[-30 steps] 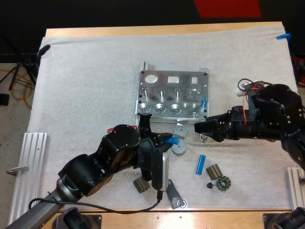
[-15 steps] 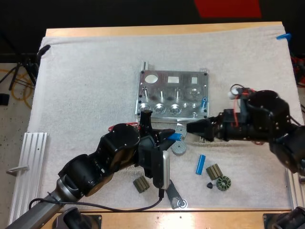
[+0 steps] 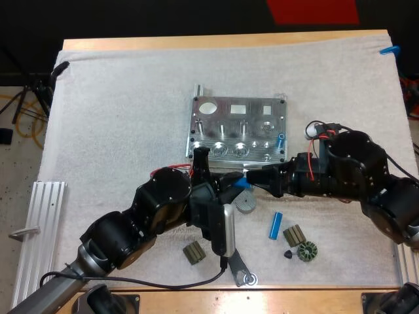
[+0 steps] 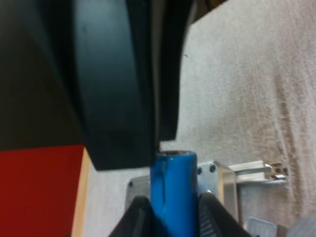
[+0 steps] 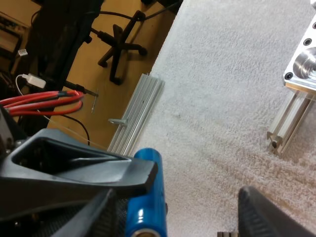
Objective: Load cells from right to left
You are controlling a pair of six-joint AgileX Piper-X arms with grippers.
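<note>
No legible text, labels, brand marks, numbers or signs in any view.

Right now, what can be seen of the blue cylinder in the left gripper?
The blue cylinder is bright blue, smooth and glossy, seemingly plastic, its end looking hollow. The left gripper pinches it from both sides between its fingers, one end protruding past them. It is held off the mat, just in front of the metal fixture. The right gripper stands open around its free end.
</note>
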